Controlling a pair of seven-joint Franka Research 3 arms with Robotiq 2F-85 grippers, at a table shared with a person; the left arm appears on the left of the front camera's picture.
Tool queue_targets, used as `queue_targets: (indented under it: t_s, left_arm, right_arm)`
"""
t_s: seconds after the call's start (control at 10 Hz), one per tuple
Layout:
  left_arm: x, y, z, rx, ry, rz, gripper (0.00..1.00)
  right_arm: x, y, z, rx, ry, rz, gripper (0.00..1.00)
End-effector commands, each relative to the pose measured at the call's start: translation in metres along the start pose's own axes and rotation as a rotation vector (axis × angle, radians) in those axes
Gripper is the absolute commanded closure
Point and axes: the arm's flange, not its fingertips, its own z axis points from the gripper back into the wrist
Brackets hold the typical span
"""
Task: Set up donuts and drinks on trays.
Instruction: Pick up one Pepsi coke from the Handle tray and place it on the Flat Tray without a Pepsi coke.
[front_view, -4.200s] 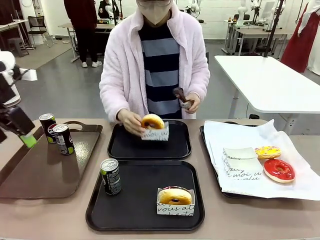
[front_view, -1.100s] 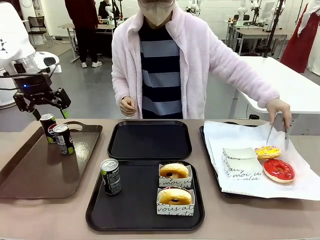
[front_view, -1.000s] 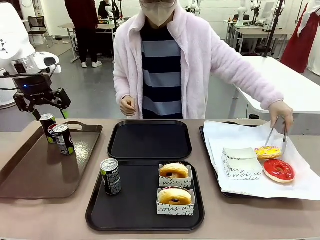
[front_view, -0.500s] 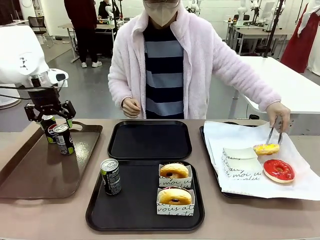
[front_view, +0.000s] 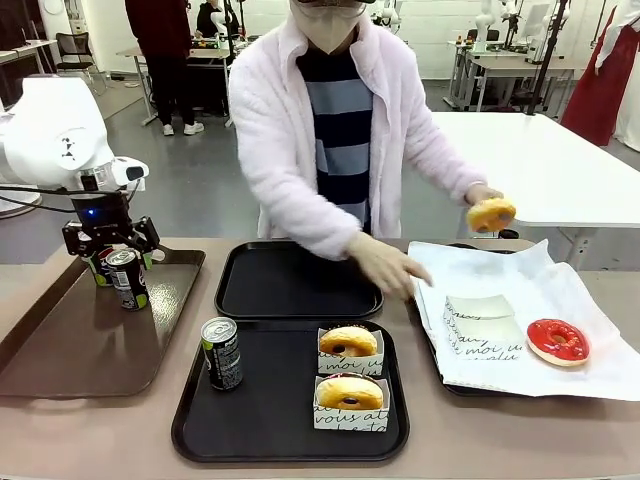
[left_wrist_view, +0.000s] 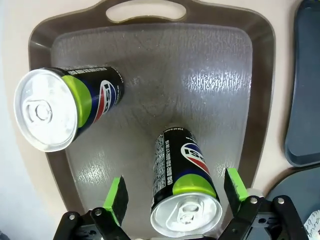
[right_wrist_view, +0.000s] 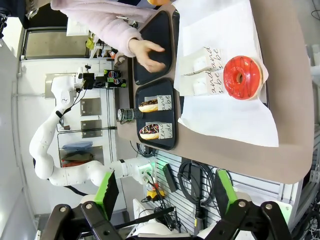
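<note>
The near black plastic tray (front_view: 270, 400) looks done, the twin tray (front_view: 290, 285) at 12 o'clock is bare, and the left hand (left_wrist_view: 175, 192), spread apart, straddles a slim black can (left_wrist_view: 180, 167).

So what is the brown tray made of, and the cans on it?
The brown tray looks like glossy plastic: light glares off its textured bottom. The cans look like metal, probably aluminium: shiny silver tops with pull tabs, printed black sides.

Front camera at the table's (front_view: 90, 430) near edge faces the person (front_view: 340, 120) opposite. Left wrist camera looks down, close over the brown tray (left_wrist_view: 200, 65) and two cans (left_wrist_view: 182, 170) (both also front view's left). Right wrist camera, high and rolled sideways, overlooks the whole table.
</note>
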Motion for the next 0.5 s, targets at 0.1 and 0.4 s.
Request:
queue_targets:
  t_s: [0.1, 0.4]
  left_arm:
    - [0.0004, -0.0089, -0.0085, 0.056, -0.013, 0.017, 0.03]
    - [-0.0049, -0.0134, -0.0042, 0.047, -0.010, 0.007, 1.00]
  right_arm:
    - [0.0023, -0.0003, 0.0007, 0.025, -0.006, 0.011, 0.00]
    - [0.0023, -0.0003, 0.0007, 0.025, -0.006, 0.011, 0.00]
